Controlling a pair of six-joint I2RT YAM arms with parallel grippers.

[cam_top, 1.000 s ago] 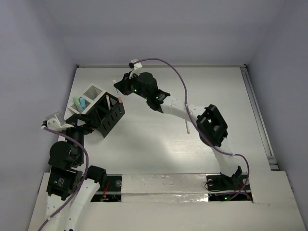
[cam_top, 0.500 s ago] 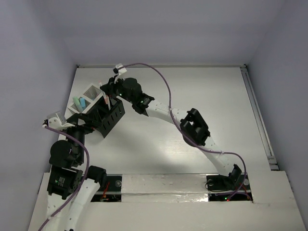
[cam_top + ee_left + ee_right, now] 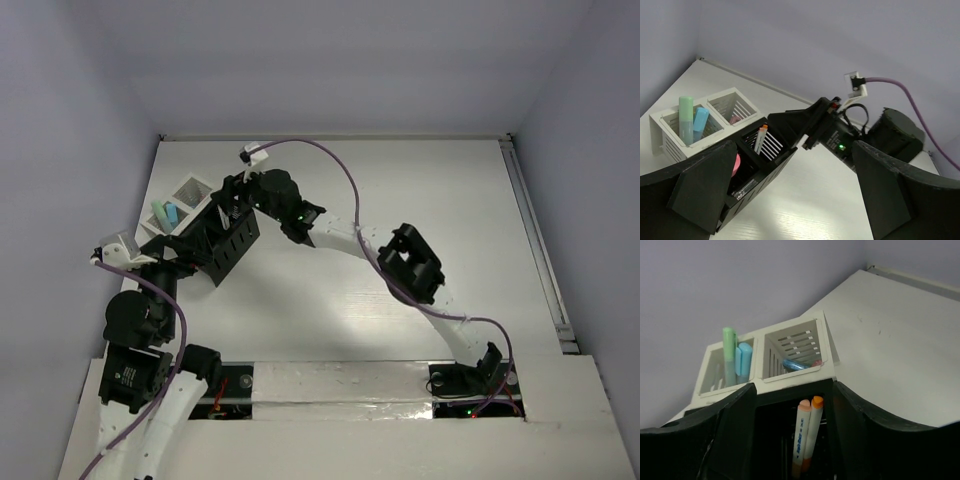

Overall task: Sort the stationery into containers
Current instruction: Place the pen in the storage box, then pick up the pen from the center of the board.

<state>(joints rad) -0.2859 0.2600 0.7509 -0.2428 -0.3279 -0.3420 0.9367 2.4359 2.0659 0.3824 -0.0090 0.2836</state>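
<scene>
The left end effector (image 3: 795, 155) gapes at the near corner of the black organiser (image 3: 225, 240) on the desk (image 3: 450, 190). The right end effector (image 3: 795, 387) hangs spread over it, 2 white pens (image 3: 807, 435) upright inside. Beyond, a white mesh cup (image 3: 710, 371) holds a green marker (image 3: 729, 355) and a blue marker (image 3: 744, 360).

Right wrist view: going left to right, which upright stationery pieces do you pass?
In order: green marker → blue marker → peach-capped pen → orange-capped pen.
</scene>
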